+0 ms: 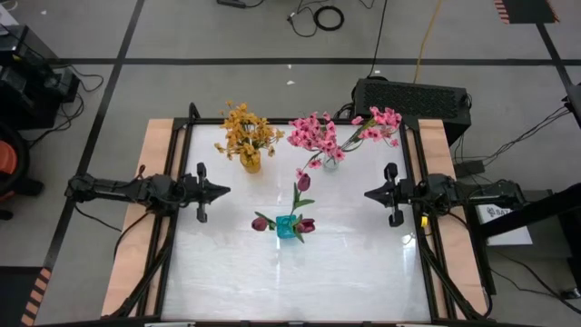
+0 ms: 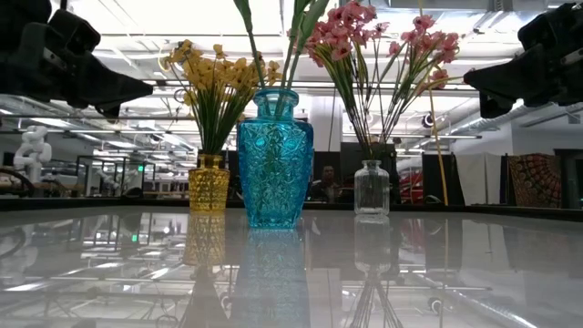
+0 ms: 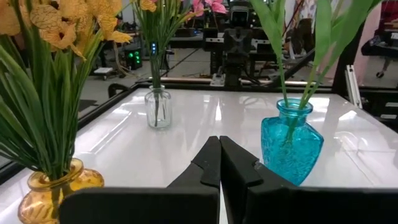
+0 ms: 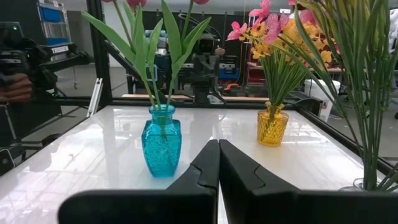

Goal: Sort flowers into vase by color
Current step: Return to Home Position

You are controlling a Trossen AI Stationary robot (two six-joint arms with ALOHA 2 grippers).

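Left gripper (image 1: 223,191): claw pressed together, positioned over the left side of the table (image 1: 354,268). Right gripper (image 1: 369,193): claw pressed together, over the right side. 3 maroon buds (image 1: 306,225) stand in the blue vase (image 1: 287,228) at table centre, between the 2 grippers. Yellow flowers (image 1: 245,130) stand in the yellow vase (image 1: 251,163), far left. Pink flowers (image 1: 313,133) stand in the clear vase (image 1: 330,161), far right.

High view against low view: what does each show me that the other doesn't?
Only the high view: the dark red flowers topping the blue vase, plus the cables on the floor. Only the low view: the room behind the table and the blue vase's patterned glass. Both: yellow flowers in the yellow vase, pink flowers in the clear vase, and the left gripper and right gripper at opposite sides.
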